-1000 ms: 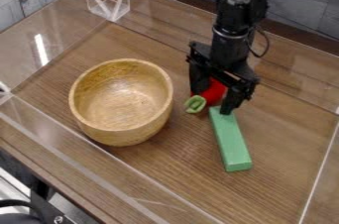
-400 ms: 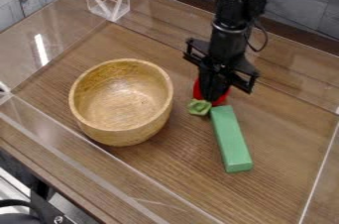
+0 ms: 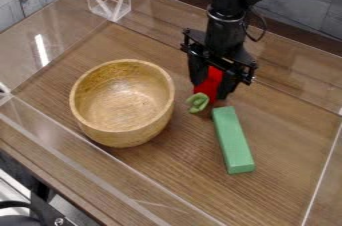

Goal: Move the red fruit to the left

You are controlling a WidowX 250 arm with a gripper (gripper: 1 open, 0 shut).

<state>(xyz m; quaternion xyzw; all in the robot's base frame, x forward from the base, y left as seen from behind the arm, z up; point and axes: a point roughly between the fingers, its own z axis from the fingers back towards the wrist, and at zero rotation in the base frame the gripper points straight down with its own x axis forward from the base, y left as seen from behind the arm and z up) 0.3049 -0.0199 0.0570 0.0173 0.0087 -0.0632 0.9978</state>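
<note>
Ok so the gripper [image 3: 211,75] is right over the red fruit [image 3: 206,87], with the fruit sitting between and just under its fingers, the green leafy end [image 3: 199,101] poking out toward the camera. Can't honestly tell whether the fingers are clamped on it or just standing around it, too dark and small in there. The wooden bowl [image 3: 122,101] is beside the gripper on the left of the view, and the green block [image 3: 231,140] is on the table [image 3: 160,175] in front of it, off to the right.

My read is that this is the grasp step. I'd center the fingers on the fat red part, not the leafy tip, then squeeze gently, since something that rounded could squirt out sideways. Go straight up first and check that it comes along. Watch the green block on the near side, it's close enough to get nudged. And lift enough to miss the bowl's rim if the path left goes over it.
</note>
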